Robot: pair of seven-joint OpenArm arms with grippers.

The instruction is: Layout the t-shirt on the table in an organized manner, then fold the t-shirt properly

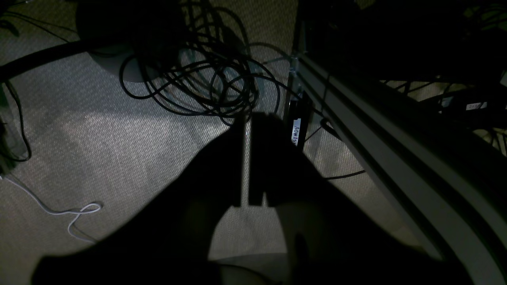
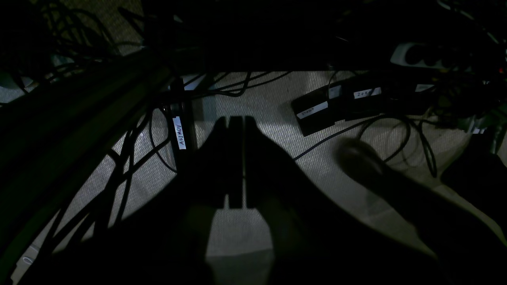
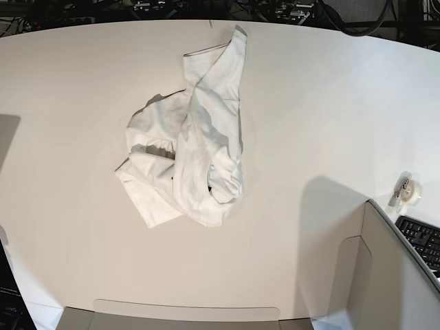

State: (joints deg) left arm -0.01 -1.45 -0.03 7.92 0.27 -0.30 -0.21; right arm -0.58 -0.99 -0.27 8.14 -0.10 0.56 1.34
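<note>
The white t-shirt (image 3: 189, 155) lies crumpled in a twisted heap on the white table (image 3: 309, 103), left of centre, with one part stretching toward the far edge. No print shows on it. Parts of both grippers appear at the far edge of the base view. In the left wrist view my left gripper (image 1: 248, 118) is a dark silhouette with its fingers pressed together, empty, hanging over carpeted floor. The right wrist view shows my right gripper (image 2: 236, 118) the same way: shut, empty, above the floor. Neither wrist view shows the shirt.
Black cables (image 1: 206, 79) coil on the carpet beside a grey metal rail (image 1: 396, 138), and a thin white cord (image 1: 75, 213) lies nearby. Labelled power bricks (image 2: 317, 113) sit on the floor. A grey partition (image 3: 392, 275), keyboard (image 3: 423, 240) and tape roll (image 3: 410, 192) occupy the near right corner.
</note>
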